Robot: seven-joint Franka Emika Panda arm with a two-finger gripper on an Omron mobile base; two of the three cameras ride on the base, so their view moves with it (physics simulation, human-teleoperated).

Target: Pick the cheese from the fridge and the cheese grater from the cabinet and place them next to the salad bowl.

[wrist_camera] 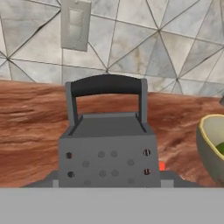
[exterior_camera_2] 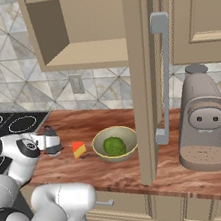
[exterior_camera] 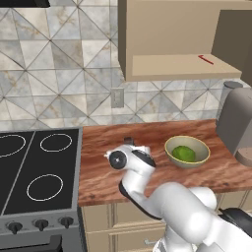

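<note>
The dark grey cheese grater (wrist_camera: 107, 153) stands upright right in front of the hand camera, with its black top handle up and the fingertips hidden behind it. My gripper (exterior_camera_2: 53, 142) hovers low over the wooden counter (exterior_camera: 103, 167), shut on the grater, left of the cheese (exterior_camera_2: 78, 149). The yellow-orange wedge lies on the counter beside the salad bowl (exterior_camera_2: 101, 152). An orange bit of the cheese (wrist_camera: 162, 166) peeks out behind the grater. The tan bowl (exterior_camera: 170, 147) holds green salad. Above it, the cabinet (exterior_camera: 172, 66) stands open.
A thin red utensil (exterior_camera: 205, 59) lies on the cabinet shelf. The open cabinet door (exterior_camera_2: 145, 76) juts out over the counter right of the bowl. A tall grey appliance (exterior_camera_2: 202, 118) stands further right. The black stove (exterior_camera: 39, 167) borders the counter on the left.
</note>
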